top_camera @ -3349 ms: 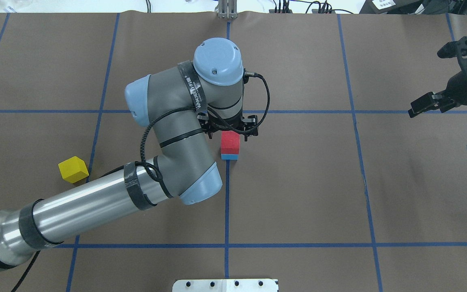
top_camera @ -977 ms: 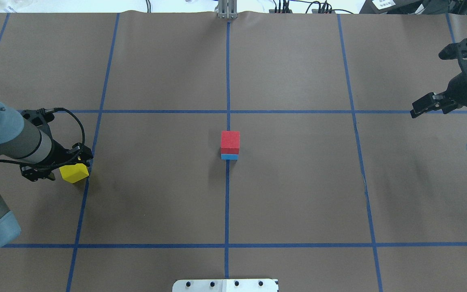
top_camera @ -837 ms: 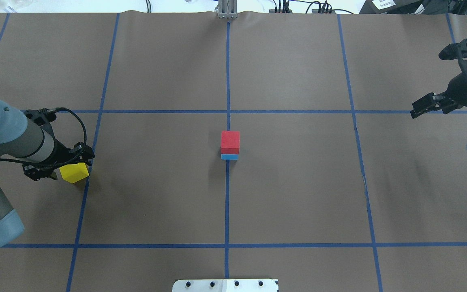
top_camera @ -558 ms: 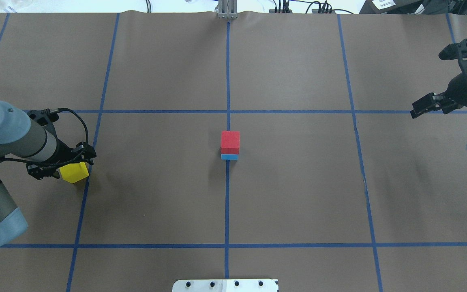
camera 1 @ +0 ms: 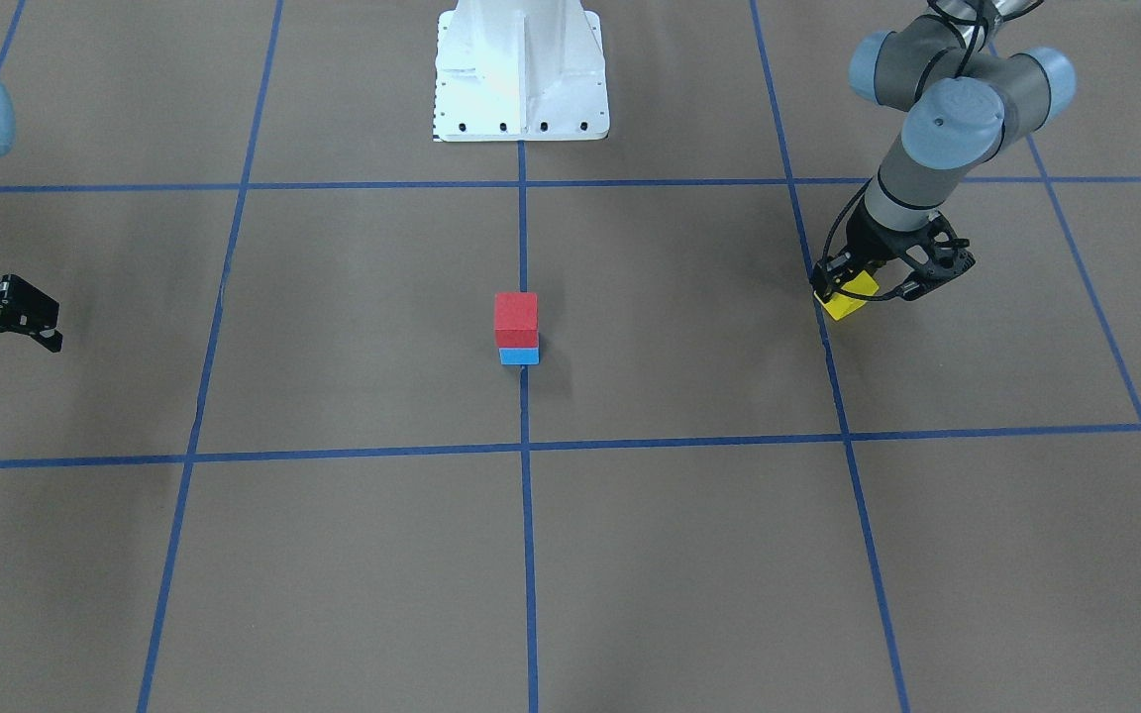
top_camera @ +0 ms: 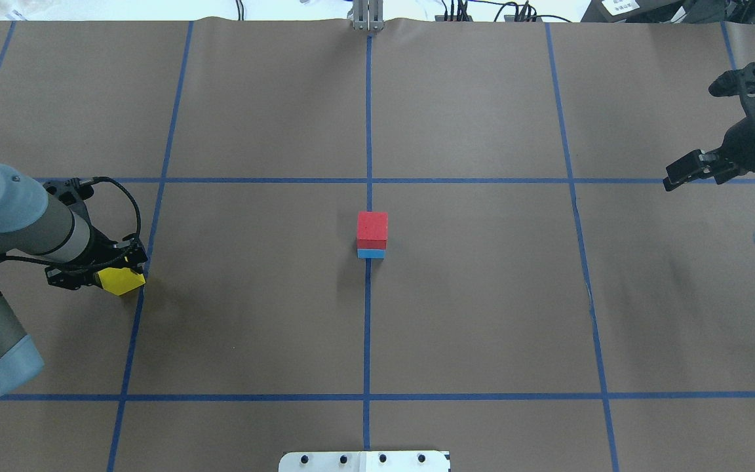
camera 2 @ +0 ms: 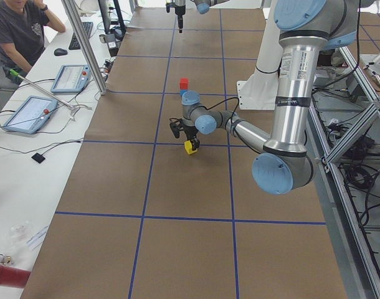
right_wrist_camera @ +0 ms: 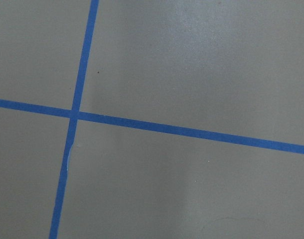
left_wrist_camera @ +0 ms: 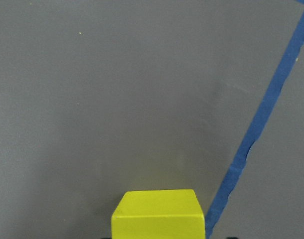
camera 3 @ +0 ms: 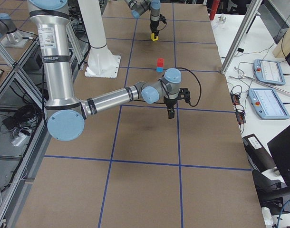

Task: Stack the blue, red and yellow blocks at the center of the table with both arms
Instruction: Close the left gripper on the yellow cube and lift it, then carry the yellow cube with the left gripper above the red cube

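Yellow block (top_camera: 122, 282) is the last piece, and it is not yet in its place. It sits on the left part of the bench (top_camera: 482, 314), just beside a blue tape line (top_camera: 130, 341) and well apart from the centre.

My left claw (top_camera: 105, 269) is low over it, with one finger on each side. I cannot tell if the pads already press the block or only stand close to it. From my left wrist camera I see the block flat on the bench directly below.

About the progress, I judge that two of the three steps are done. The red block (top_camera: 372, 228) lies on the blue block (top_camera: 370, 253) at the centre, on a tape line between two crossings, and the two look well aligned. What is left is to grip the yellow block firmly, to carry it to the centre and to put it on the red one.

The yellow block is a cube, so it has no long axis. It rests flat on one face, turned a little askew to the tape lines.

My right claw (top_camera: 689, 136) is far on the other side, spread wide and holding nothing.
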Available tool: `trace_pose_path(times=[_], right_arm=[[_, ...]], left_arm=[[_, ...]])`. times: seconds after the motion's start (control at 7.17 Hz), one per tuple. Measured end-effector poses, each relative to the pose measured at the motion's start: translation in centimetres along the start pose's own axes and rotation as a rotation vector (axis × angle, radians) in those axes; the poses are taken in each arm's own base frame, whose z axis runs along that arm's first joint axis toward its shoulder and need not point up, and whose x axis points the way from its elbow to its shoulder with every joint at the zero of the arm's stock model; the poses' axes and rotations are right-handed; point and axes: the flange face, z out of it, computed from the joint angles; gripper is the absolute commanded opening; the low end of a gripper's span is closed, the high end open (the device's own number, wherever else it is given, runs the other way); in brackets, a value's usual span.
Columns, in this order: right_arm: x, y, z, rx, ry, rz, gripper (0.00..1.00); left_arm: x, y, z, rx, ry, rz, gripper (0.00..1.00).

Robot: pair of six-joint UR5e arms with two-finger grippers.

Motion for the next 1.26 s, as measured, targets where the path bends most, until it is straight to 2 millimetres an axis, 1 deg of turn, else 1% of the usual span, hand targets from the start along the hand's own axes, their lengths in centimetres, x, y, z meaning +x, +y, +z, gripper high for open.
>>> trace_pose_path(times=[0.14,0.28,0.42,0.56,0.7,0.84,0.98,1.12,1.26], right_arm=[[0.0,0.0,0.0,0.000,0.000,0.000,1.00],[-0.1,0.0,0.0,0.001,-0.001,-0.001,1.00],[-0.1,0.0,-0.1,0.001,-0.002,-0.001,1.00],[-0.1,0.0,-0.1,0.001,-0.002,-0.001,1.00],[-0.1,0.0,-0.1,0.001,-0.002,-0.002,1.00],[-0.1,0.0,-0.1,0.001,-0.002,-0.001,1.00],[-0.2,0.1,-0.4,0.005,-0.005,-0.003,1.00],[-0.2,0.3,-0.7,0.009,-0.007,-0.007,1.00],[0.0,0.6,-0.7,0.006,-0.006,-0.008,1.00]], left_arm=[[-0.1,-0.9,-1.2,-0.039,0.018,-0.022,0.00],[0.6,-2.1,-3.3,-0.089,0.059,-0.044,0.00],[3.6,-2.9,-6.2,-0.119,0.104,-0.050,0.00],[8.5,-2.7,-9.4,-0.127,0.136,-0.031,0.00],[13.0,-1.6,-12.1,-0.120,0.166,0.022,0.00],[16.9,0.5,-13.8,-0.089,0.196,0.130,0.00],[20.3,3.2,-14.4,-0.043,0.215,0.244,0.00],[23.1,5.5,-14.6,-0.013,0.223,0.318,0.00],[25.6,6.9,-14.9,-0.002,0.222,0.351,0.00]])
